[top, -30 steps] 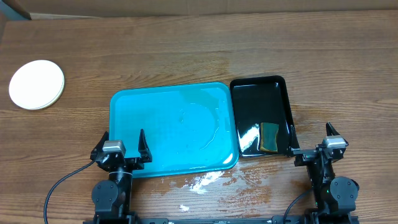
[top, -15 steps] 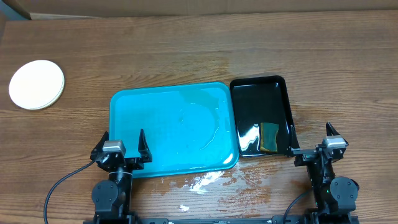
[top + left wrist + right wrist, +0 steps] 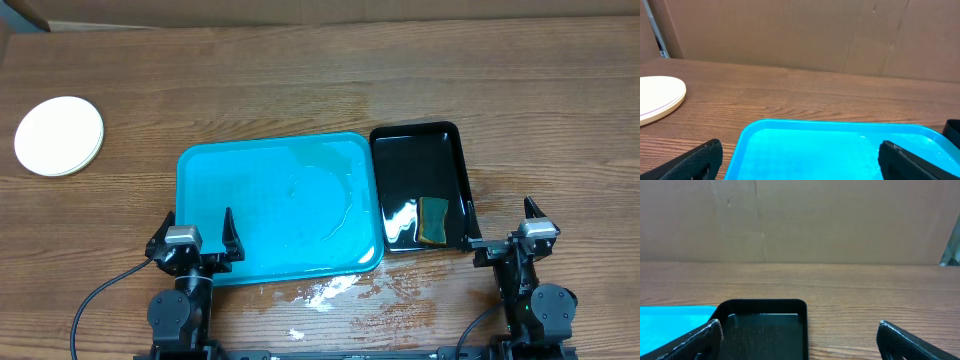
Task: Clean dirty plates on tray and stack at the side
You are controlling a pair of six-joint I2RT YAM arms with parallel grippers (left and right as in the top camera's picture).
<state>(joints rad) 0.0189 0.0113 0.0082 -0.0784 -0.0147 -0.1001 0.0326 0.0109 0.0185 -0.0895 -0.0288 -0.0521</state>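
Left hand (image 3: pixel 197 222): low at the worktop's (image 3: pixel 300 70) near edge, spread wide, empty, at the tray's (image 3: pixel 270 141) near rim.
Right hand (image 3: pixel 499 224): low, equally wide, empty, beside the black tray (image 3: pixel 415 130).
Plates (image 3: pixel 59 135): stacked far left, well apart from the tray; number hard to make out.

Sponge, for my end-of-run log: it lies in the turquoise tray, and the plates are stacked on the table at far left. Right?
Not quite: the overhead view shows the sponge in the black tray, beside the turquoise tray. The plates are indeed stacked on the table at far left.
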